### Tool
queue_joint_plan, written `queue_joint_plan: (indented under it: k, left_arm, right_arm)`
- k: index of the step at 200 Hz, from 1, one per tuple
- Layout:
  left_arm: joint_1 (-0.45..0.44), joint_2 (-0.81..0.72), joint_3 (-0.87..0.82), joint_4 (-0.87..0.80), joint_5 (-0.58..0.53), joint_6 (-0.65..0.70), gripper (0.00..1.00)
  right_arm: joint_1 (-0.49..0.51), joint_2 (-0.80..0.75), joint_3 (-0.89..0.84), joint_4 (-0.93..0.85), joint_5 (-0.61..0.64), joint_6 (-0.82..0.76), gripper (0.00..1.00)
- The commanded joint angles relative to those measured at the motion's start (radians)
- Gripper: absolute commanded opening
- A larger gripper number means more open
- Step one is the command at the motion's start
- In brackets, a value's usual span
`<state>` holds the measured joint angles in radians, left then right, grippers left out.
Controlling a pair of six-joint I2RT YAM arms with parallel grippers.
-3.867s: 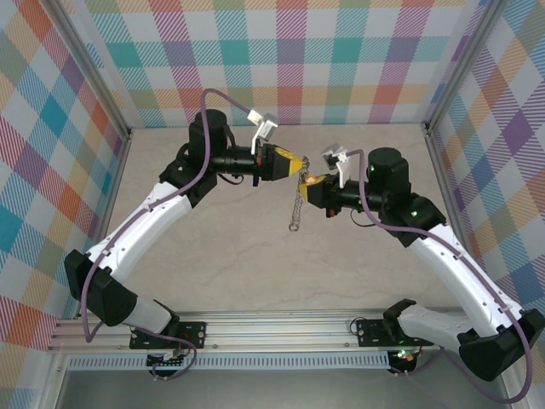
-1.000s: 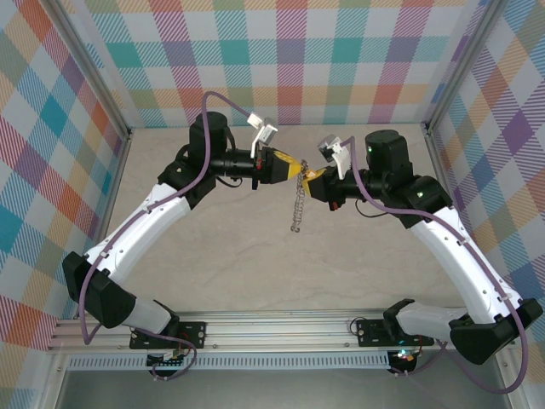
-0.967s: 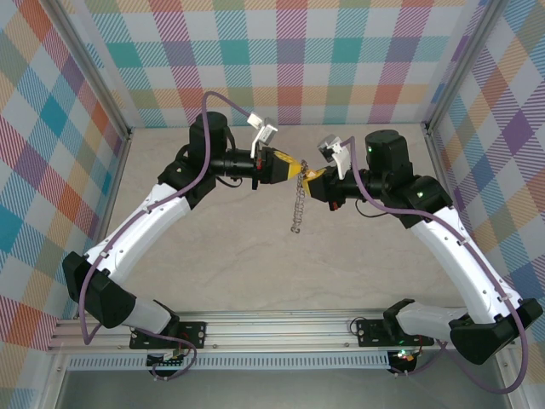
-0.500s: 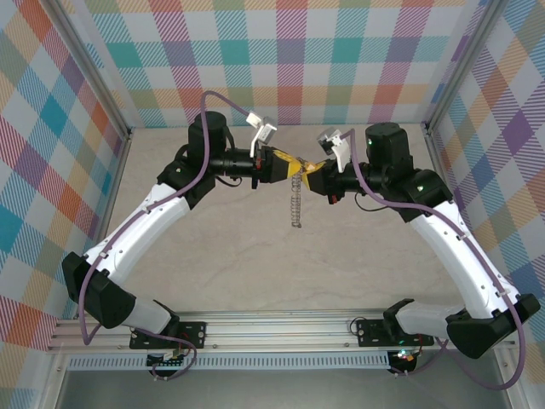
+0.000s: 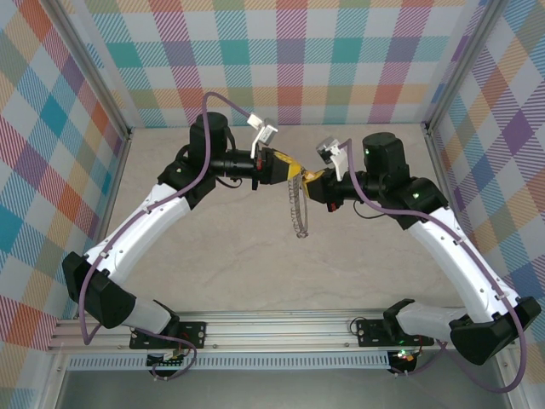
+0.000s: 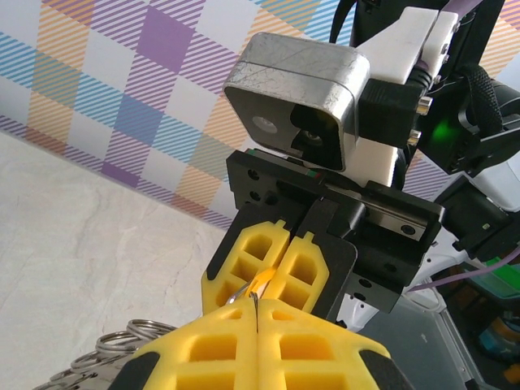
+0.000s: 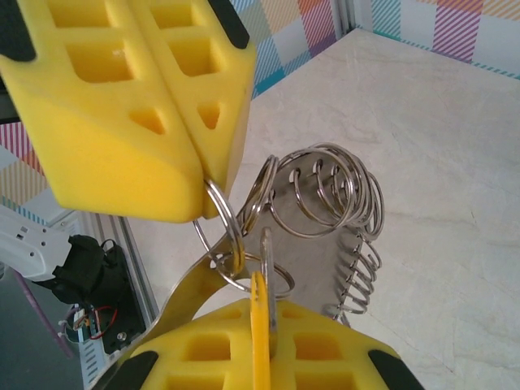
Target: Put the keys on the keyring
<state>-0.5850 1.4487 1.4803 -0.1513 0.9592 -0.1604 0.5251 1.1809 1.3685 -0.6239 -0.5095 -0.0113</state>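
The key (image 7: 259,317) stands edge-on at 6 o'clock in the right wrist view, a thin brass-yellow blade with a small silvery end. That end reaches up to the nearest coil of the keyring (image 7: 351,193); whether it has slipped between the wires I cannot tell. The keyring is a silvery loop of many small linked rings, trailing toward 2 o'clock. The left gripper (image 7: 203,175), entering from 10 o'clock, has its jaws pressed together on one coil. The right gripper (image 6: 276,270) pinches the key. A good next move, I judge, is a slow slide along the wire with the ring-holding arm steady. In the top view the slack hangs toward 6 o'clock over the table (image 5: 238,264).
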Motion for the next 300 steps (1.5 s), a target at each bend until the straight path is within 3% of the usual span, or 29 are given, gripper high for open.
queue_joint_plan:
  k: [1,110,202,237,300]
  left_arm:
    - [-0.01,-0.021,0.002,0.045,0.025,0.002,0.0]
    - [-0.01,-0.028,-0.007,0.045,0.027,0.005,0.0]
    - [-0.01,-0.022,-0.011,-0.048,0.01,0.069,0.0]
    - [-0.01,-0.024,-0.026,-0.056,-0.008,0.078,0.23]
    - [0.0,-0.073,-0.074,-0.006,-0.109,0.045,0.39]
  right_arm:
    - [0.004,-0.008,0.02,0.014,-0.014,0.002,0.0]
    - [0.003,0.059,0.158,-0.048,-0.017,-0.044,0.0]
    - [-0.013,0.122,0.285,-0.215,0.074,-0.168,0.0]
    - [-0.014,0.149,0.337,-0.287,0.156,-0.224,0.0]
    - [-0.014,0.205,0.398,-0.38,0.265,-0.297,0.0]
